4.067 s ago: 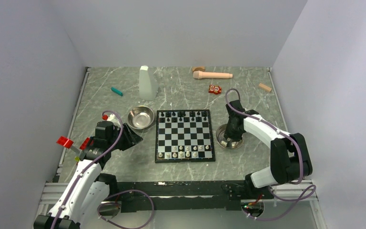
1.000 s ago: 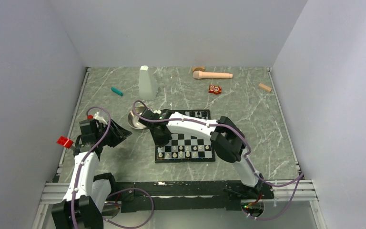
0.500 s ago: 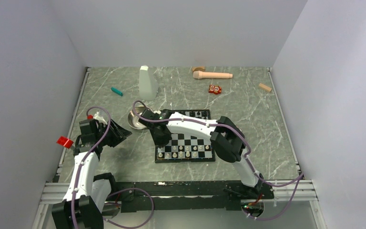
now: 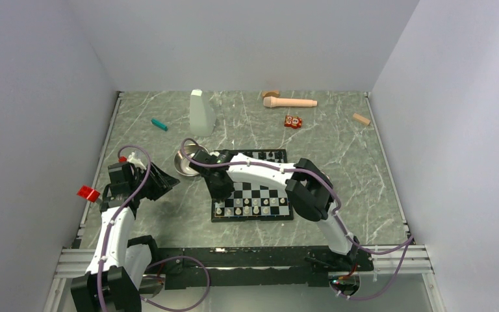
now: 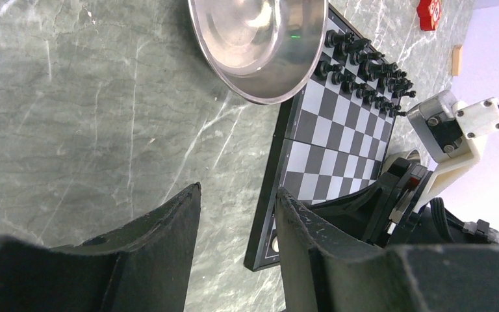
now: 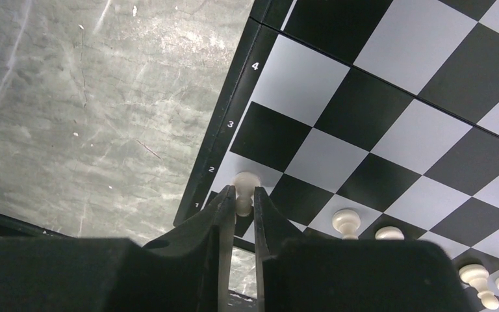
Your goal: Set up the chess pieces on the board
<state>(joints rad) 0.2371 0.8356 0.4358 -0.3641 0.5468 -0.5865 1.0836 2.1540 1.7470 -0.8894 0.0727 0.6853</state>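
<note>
The right gripper has its fingers close on either side of a white pawn (pinching or just loosened, I cannot tell). The pawn stands on the board, on the edge square of row 2. The left gripper is open and empty above the table.

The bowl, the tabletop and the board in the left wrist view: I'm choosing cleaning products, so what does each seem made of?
Bowl: polished steel by the look, with mirror-like reflections.
Tabletop: grey-green marble pattern with white veins and a soft sheen; whether it is real stone or a laminate, I cannot tell.
Board: probably smooth plastic, with slightly glossy squares, though the look leaves it open.
</note>
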